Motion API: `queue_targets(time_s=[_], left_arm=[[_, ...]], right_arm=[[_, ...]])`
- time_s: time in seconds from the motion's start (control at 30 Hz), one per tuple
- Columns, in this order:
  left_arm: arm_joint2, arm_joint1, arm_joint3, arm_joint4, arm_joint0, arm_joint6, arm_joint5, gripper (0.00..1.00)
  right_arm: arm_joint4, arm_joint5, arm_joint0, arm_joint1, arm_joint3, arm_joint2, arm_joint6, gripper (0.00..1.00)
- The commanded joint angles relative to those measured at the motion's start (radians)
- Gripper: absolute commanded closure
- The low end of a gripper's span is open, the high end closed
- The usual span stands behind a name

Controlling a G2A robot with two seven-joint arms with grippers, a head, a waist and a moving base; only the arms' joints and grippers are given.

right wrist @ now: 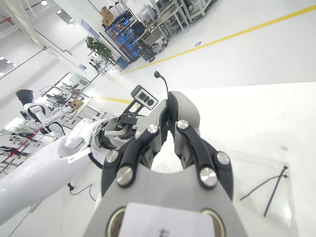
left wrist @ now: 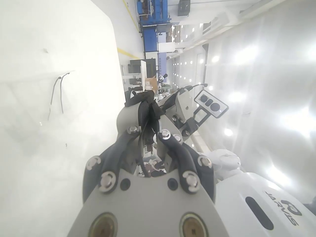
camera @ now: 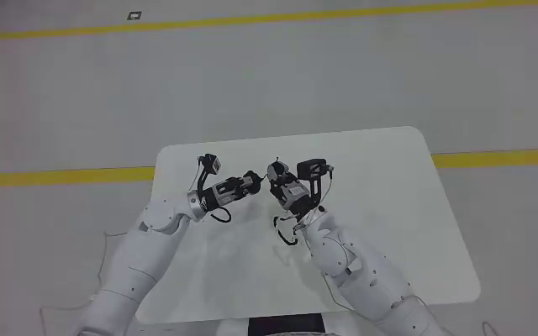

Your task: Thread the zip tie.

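A white surface (camera: 403,218) carries the work, with the robot's two arms meeting a little beyond its centre, the left arm (camera: 160,225) coming in from 8 o'clock and the right arm (camera: 353,260) from 5 o'clock. The left pincer (camera: 255,179) sits at 9 o'clock of the right pincer (camera: 274,174), the two almost touching above the surface. The right pincer is clamped narrow on the black zip tie (right wrist: 165,85), whose head (right wrist: 156,75) stands clear above the fingertips. The left pincer also looks pinched narrow, a thin dark strand running between its fingers (left wrist: 138,117), probably the tie's tail. Spare ties (right wrist: 271,186) lie flat on the surface near the right arm. The risk from here seems to be a missed slot: the limp tail may bow or twist as the pincers close in, slide past the head, or slip out of a grip held this near the tip
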State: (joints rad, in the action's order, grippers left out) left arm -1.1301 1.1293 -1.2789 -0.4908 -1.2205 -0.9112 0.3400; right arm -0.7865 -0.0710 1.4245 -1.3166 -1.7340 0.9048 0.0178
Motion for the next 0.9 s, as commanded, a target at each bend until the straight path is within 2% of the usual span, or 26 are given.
queue_targets(time_s=[0.0,0.87], left_arm=[[0.0,0.0,0.0,0.0,0.0,0.0,0.0,1.0],[0.0,0.0,0.0,0.0,0.0,0.0,0.0,1.0]], right_arm=[[-0.005,-0.004,0.0,-0.002,0.001,-0.001,0.001,1.0],[-0.038,-0.029,0.003,-0.025,0.016,0.001,-0.001,1.0]])
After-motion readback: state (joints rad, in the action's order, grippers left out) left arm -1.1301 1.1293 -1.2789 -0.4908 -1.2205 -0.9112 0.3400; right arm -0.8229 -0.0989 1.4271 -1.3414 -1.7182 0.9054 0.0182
